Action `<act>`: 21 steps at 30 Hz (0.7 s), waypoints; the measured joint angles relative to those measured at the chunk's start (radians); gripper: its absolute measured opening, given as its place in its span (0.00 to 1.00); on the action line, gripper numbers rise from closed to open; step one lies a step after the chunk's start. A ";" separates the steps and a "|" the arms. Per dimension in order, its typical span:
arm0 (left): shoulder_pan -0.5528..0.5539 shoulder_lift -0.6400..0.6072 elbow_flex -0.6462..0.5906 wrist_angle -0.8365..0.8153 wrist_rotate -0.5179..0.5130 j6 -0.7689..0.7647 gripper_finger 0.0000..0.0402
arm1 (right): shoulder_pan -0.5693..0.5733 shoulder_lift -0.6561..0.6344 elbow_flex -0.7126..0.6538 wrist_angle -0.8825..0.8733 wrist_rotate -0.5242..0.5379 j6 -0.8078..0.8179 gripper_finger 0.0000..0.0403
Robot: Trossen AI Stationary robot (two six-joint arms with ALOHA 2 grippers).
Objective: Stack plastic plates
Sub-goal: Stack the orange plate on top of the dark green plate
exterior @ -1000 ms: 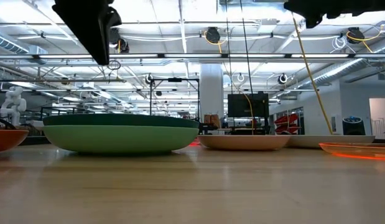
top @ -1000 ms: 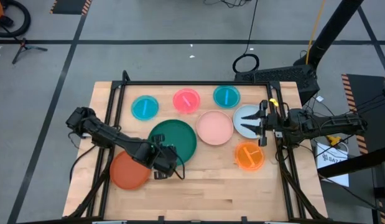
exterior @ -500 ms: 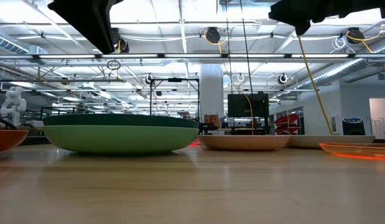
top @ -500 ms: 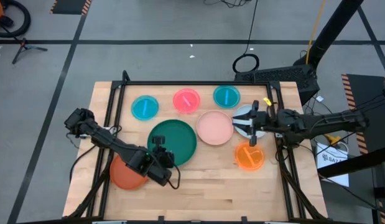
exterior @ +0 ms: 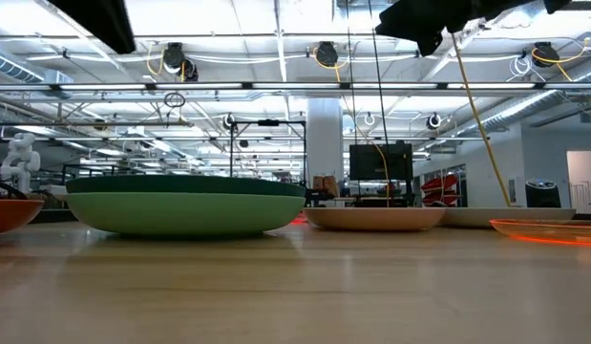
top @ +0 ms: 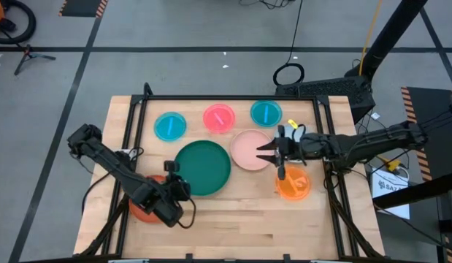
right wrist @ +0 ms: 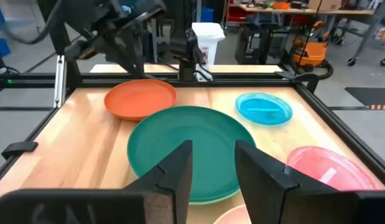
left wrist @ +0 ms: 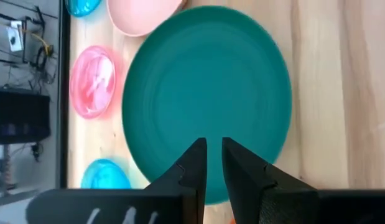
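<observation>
Resting on a pale wooden surface [top: 240, 219] of jointed planks, framed by black rails, are round, shallow, smooth plastic plates. The dark green plate [top: 204, 168] is the largest and sits near the middle; the low view shows it nested on a light green plate [exterior: 185, 214] of like size. Just beside it lies the pale pink plate [top: 249, 148], medium in size. Along the far edge stand three small plates in a row: cyan plate [top: 170, 126], hot pink plate [top: 219, 117] and a second blue plate [top: 266, 112], the first two of glossy, translucent look. The orange plate [top: 293, 184], small and translucent, lies toward the right rail. The red-orange plate [top: 142, 207], medium and opaque, lies at the near left, largely covered by the left arm.

Left hand [top: 172, 186] hovers at the near edge of the dark green plate, beside the red-orange plate; its two dark, matte fingers [left wrist: 193, 168] stand narrowly apart and hold nothing.

Right hand [top: 273, 155] hangs over the right edge of the pale pink plate, just above the orange plate; its fingers [right wrist: 173, 174] stand moderately apart and hold nothing.

No legible writing or brand marks show on any plate. Yellow tags on the right arm cannot be read.
</observation>
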 joint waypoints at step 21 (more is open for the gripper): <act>-0.060 -0.058 -0.159 0.171 0.517 -0.713 0.14 | 0.007 0.055 0.044 -0.066 0.002 0.015 0.28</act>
